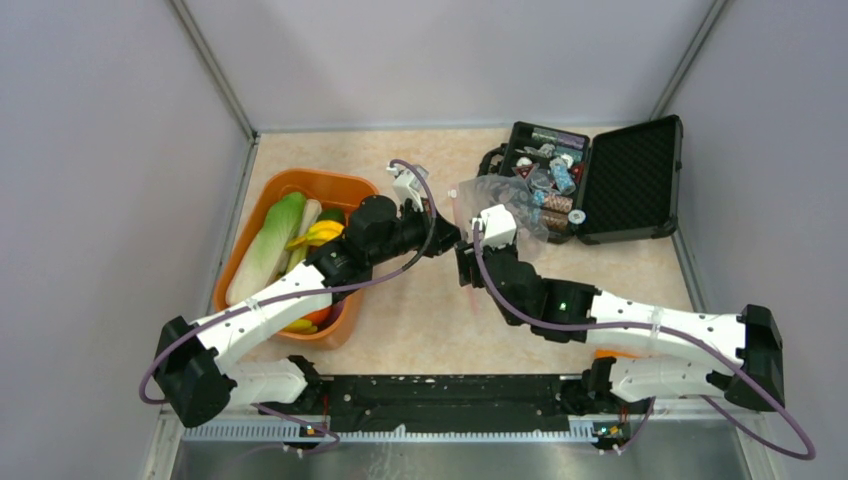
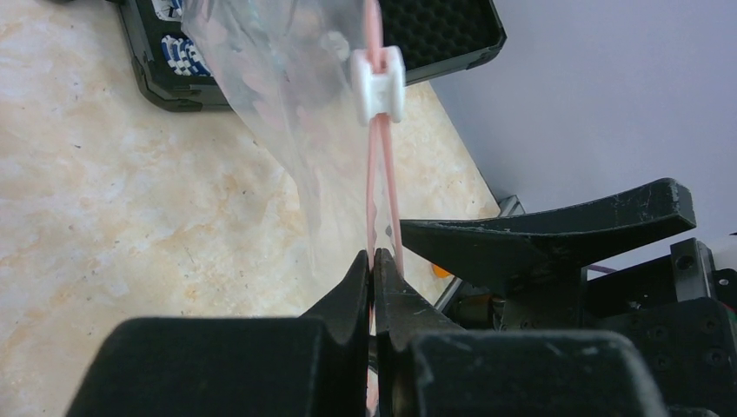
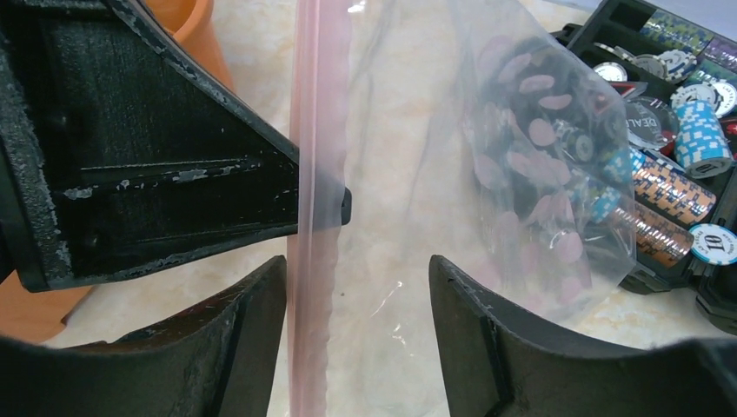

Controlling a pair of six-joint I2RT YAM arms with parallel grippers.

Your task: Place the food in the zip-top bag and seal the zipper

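Clear plastic: we see the zip-top bag (image 3: 417, 130) held up beside the black case (image 1: 630, 180). Our left gripper (image 2: 374, 262) pinches its pink zipper (image 3: 317, 104); our right gripper (image 3: 356, 274) gapes around that strip. The food (image 1: 275, 245) lies in the orange tub (image 1: 345, 188).
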